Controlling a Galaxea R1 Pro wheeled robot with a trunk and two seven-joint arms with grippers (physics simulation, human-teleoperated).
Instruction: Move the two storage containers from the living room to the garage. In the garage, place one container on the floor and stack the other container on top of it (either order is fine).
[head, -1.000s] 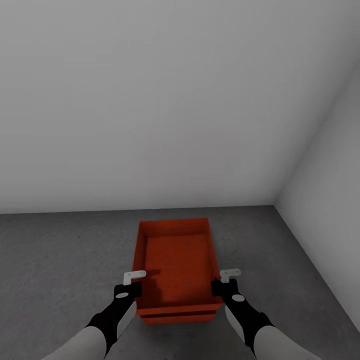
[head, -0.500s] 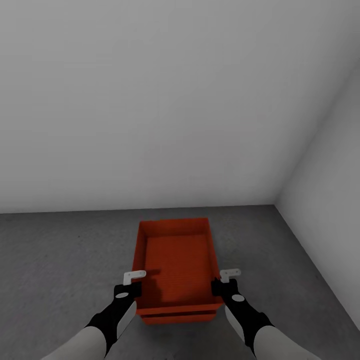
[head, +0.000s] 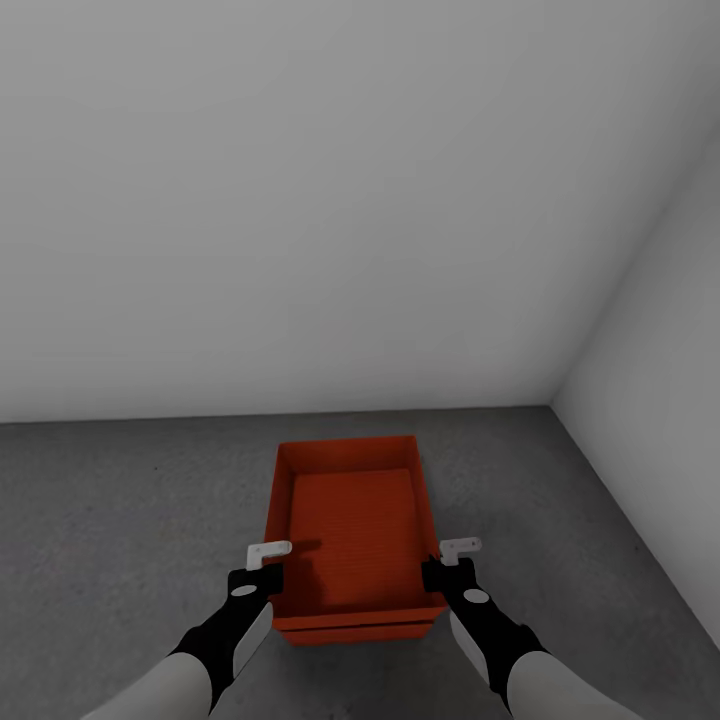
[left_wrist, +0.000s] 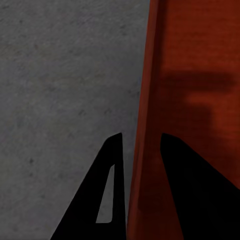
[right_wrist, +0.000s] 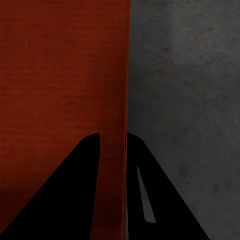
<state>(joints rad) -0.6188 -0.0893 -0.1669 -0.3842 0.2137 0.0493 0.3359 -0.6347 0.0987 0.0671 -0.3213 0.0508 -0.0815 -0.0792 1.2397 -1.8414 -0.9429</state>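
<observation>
Both tools, left tool (head: 268, 563) and right tool (head: 446, 562), clamp the upper red-orange rectangular plastic bin's (head: 350, 520) side walls; lower it squarely onto the matching lower bin (head: 355, 632) before unclamping.

Red-orange rectangular plastic storage container (head: 352, 525): matt, finely ribbed base, thin smooth walls. Dark grey concrete floor (head: 120, 500): rough, mottled. Plain grey-white wall (head: 300, 200), 12 o'clock: smooth, matt.

Pale grey forearms, glossy black wrists, a grey oval patch on each (small white screwed brackets at the tips).
</observation>
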